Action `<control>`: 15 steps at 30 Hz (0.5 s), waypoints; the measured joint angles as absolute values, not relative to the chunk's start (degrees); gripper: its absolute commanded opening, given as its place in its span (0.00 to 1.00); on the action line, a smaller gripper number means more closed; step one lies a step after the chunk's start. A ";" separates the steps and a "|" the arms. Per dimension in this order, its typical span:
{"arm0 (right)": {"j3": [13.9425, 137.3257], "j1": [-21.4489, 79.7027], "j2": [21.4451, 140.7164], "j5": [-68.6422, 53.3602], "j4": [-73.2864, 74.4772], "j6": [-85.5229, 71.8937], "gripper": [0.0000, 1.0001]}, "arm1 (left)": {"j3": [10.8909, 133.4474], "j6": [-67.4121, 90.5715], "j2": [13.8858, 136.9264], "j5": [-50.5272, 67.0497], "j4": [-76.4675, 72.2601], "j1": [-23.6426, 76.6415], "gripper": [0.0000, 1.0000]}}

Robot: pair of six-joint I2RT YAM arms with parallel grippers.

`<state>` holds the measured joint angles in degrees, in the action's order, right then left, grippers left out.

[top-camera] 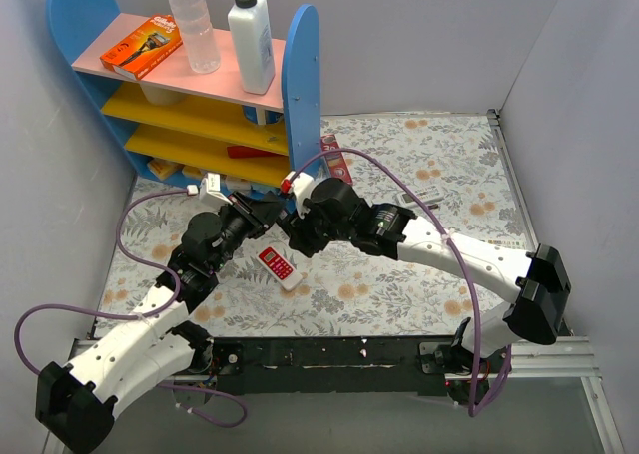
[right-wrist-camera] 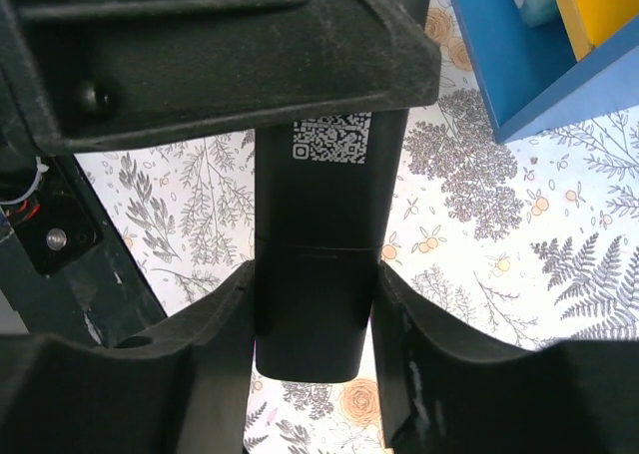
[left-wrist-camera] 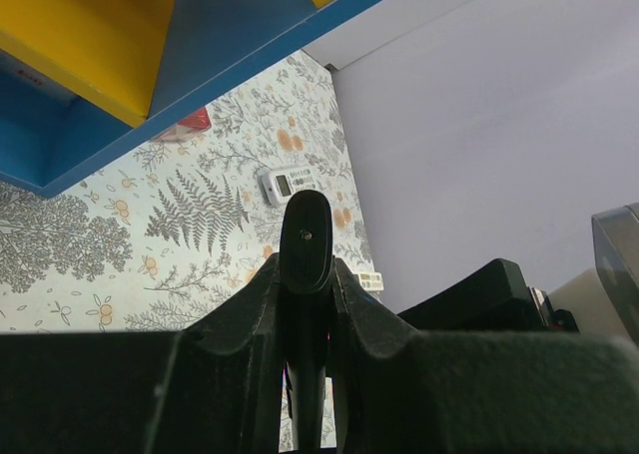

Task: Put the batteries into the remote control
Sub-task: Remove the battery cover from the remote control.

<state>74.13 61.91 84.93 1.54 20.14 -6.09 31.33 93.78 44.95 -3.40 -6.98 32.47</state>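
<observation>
The slim black remote control is held in the air between both grippers, above the floral mat near the blue shelf. In the right wrist view its back (right-wrist-camera: 319,225), with a white QR sticker, runs between the jaws. My right gripper (right-wrist-camera: 315,284) is shut on its sides. In the left wrist view the remote (left-wrist-camera: 305,234) shows edge-on, and my left gripper (left-wrist-camera: 305,269) is shut on it. In the top view the two grippers (top-camera: 268,213) (top-camera: 305,223) meet and hide the remote. No batteries show in any view.
A red-and-white remote (top-camera: 280,266) lies on the mat just in front of the grippers. A white remote (top-camera: 424,197) lies to the right, also in the left wrist view (left-wrist-camera: 285,183). The blue-and-yellow shelf (top-camera: 300,65) stands at the back left with bottles and a box.
</observation>
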 measured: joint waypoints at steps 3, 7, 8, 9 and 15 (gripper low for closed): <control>74.17 61.95 85.19 1.65 20.18 -6.15 0.34 | 31.92 93.58 45.10 -4.64 -5.85 32.49 0.00; 74.13 62.00 85.23 1.50 20.05 -6.13 0.34 | 32.88 93.34 45.19 -5.98 -4.01 32.80 0.00; 74.02 62.02 85.23 1.41 19.81 -6.11 0.34 | 33.15 93.19 45.19 -6.42 -3.55 32.84 0.00; 73.69 62.02 85.21 1.39 19.35 -6.13 0.34 | 33.39 92.99 45.17 -6.81 -3.20 32.88 0.00; 68.93 62.06 84.03 0.95 14.52 -6.85 0.35 | 33.21 92.36 45.28 -8.60 -1.23 33.17 0.00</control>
